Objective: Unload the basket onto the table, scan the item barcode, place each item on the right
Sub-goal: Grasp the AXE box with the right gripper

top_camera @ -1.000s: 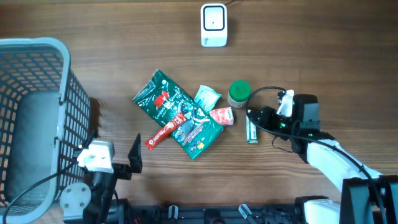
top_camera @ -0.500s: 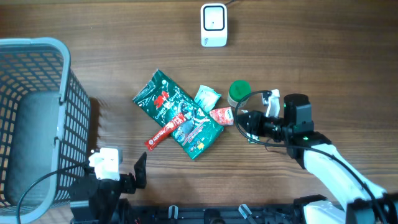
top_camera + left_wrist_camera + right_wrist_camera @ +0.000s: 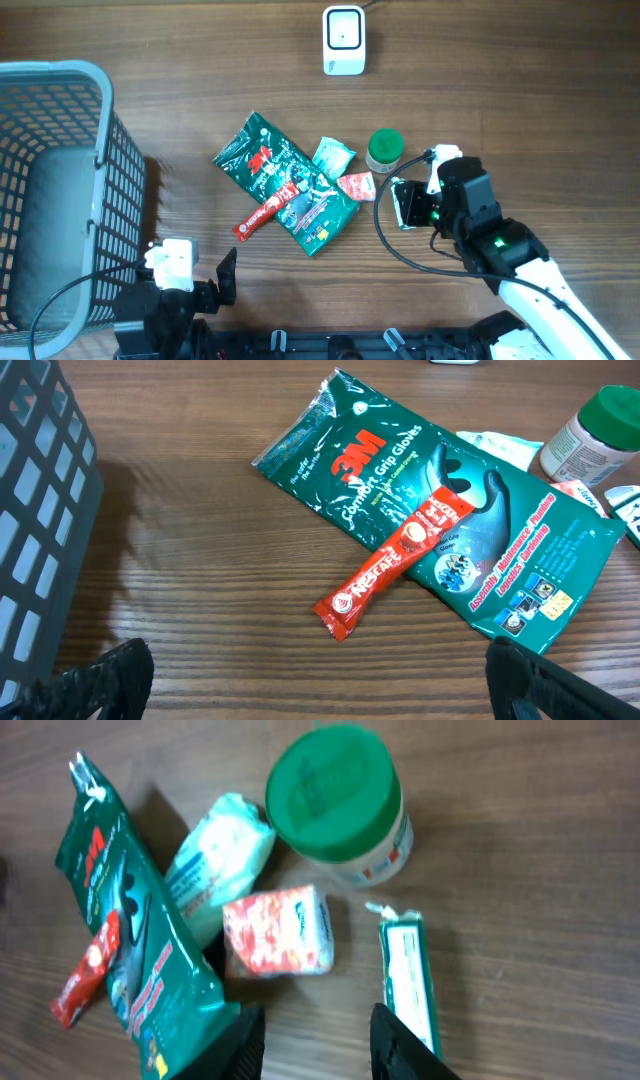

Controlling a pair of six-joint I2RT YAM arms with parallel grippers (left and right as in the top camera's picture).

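The strip (image 3: 408, 982), a thin green sachet, is lying flat on the counter (image 3: 520, 80) right of centre, just near of the jar (image 3: 338, 805). It looks like the item being gone for, though the packet (image 3: 277, 932) just left of it could be meant instead.

The right gripper (image 3: 315, 1020) is hovering over it, jaws partly released and grasping nothing. The strip's near end is running under the right finger rather than into the gap. To pick well, the jaws should be shifting right until they are straddling the strip's narrow width. They should then be going down to the wood before clenching, since the thing is flat.

The scanner (image 3: 343, 40) is standing at the far edge, well apart.

The packet, pouch (image 3: 215, 865) and jar are crowding the strip's left and far sides, so a loose approach is risking a nudge. The glove pack (image 3: 370, 460), with the stick (image 3: 392, 563) on it, is lying further left, and the basket (image 3: 50, 70) is at far left. The left gripper (image 3: 335, 675) is waiting near-left, jaws fully released.
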